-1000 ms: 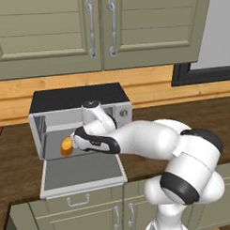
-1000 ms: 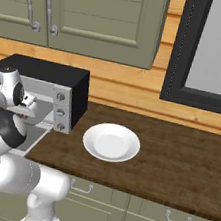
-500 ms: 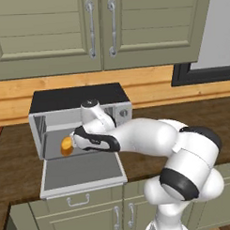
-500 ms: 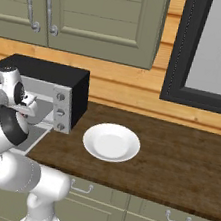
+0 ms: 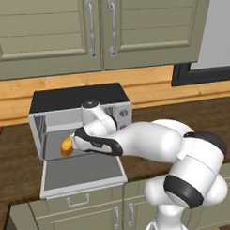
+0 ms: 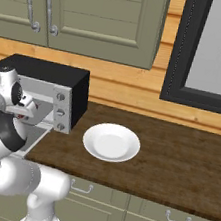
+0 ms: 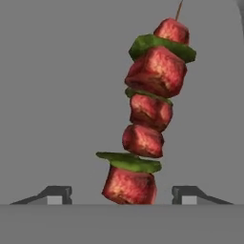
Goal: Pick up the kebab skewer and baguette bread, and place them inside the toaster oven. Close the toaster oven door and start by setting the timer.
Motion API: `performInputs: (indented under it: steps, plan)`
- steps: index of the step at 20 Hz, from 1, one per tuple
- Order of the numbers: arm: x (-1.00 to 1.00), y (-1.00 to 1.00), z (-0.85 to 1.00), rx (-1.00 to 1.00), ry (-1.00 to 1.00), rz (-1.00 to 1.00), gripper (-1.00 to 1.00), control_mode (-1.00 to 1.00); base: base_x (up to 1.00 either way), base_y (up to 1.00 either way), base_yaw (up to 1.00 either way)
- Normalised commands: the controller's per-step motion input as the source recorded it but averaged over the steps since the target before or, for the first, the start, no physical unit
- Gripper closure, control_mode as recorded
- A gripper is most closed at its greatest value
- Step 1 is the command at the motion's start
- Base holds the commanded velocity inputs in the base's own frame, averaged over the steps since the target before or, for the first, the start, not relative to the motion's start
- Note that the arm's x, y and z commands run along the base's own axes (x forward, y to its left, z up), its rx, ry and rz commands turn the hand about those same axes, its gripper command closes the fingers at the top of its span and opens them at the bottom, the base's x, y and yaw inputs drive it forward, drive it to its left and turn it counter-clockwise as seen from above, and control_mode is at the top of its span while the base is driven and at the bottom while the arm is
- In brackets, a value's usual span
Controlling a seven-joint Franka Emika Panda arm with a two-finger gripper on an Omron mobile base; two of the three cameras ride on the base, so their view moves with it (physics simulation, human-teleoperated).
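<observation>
- Left base view: the baguette bread [image 5: 67, 146] is seen inside the toaster oven [image 5: 79, 120], whose toaster oven door [image 5: 83, 173] is dropped flat.
- Right base view: the white plate [image 6: 111, 142] is left bare on the surface [image 6: 174, 166].
- Hand view: the kebab skewer [image 7: 147, 114] is seen between the spread fingers [image 7: 56, 194], gripped by neither. Door closing and timer setting are judged still to be done.

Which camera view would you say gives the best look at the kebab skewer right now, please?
The hand view: the kebab skewer runs up the frame against the grey oven interior, its red chunks and green slices distinct, between the fingertips. In the left base view the arm reaches into the toaster oven, so I cannot make the skewer out; the right base view gives no clear sight of it either.
</observation>
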Motion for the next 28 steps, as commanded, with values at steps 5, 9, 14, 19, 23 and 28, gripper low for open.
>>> performInputs:
  steps: [5,9,14,19,23,28]
  plan:
    - [-0.05,-0.01,0.32,0.01,0.0,0.0,-1.0,-1.0,0.0,0.0,0.0]
    - [-0.72,0.08,0.12,0.0,0.0,0.0,-1.0,-1.0,0.0,0.0,0.0]
    - [-0.79,0.06,-0.15,0.01,0.05,0.0,-1.0,-1.0,0.0,0.0,0.0]
    - [-0.21,0.0,-0.21,0.0,0.0,-0.09,-1.0,-1.0,0.0,0.0,0.0]
    - [0.02,0.02,-0.49,0.01,0.0,-0.21,-1.0,-1.0,0.0,0.0,0.0]
    - [0.28,0.25,-0.45,0.04,0.0,-0.22,-1.0,-1.0,0.0,0.0,0.0]
